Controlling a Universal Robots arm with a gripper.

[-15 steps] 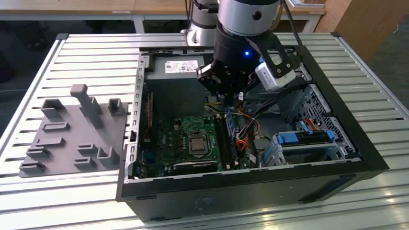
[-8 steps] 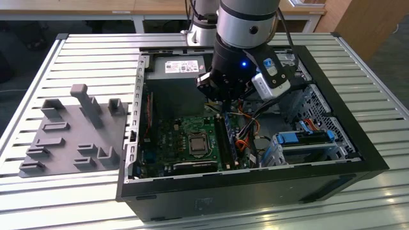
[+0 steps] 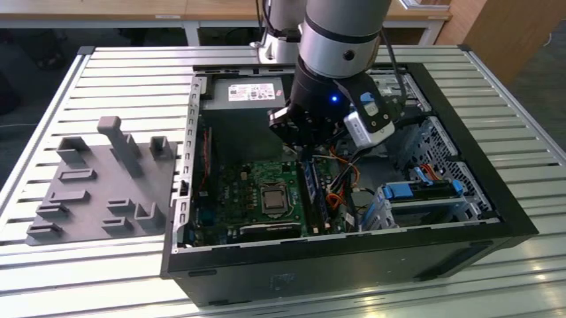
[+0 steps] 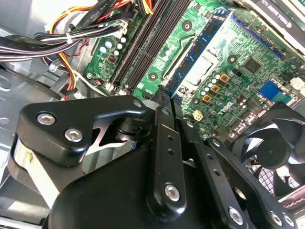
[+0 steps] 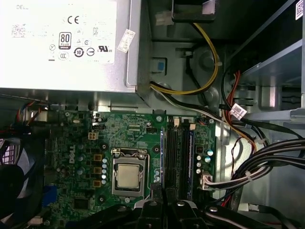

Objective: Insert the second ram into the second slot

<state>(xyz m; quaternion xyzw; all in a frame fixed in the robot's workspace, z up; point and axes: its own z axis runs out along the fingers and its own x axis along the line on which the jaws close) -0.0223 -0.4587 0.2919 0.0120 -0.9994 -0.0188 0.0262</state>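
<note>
My gripper hangs inside the open computer case, low over the motherboard. In both wrist views its black fingers are closed on the end of a thin blue ram stick. The blue ram stick is held above the slots, not seated. I cannot tell whether this is the second ram. The black slots beside it look empty, and the fingertips hover over their near end.
A power supply fills the case's back. Cable bundles run beside the slots and a fan sits close to the fingers. A drive bay with blue clips is on the exterior view's right; a grey fixture lies on the slatted table at the left.
</note>
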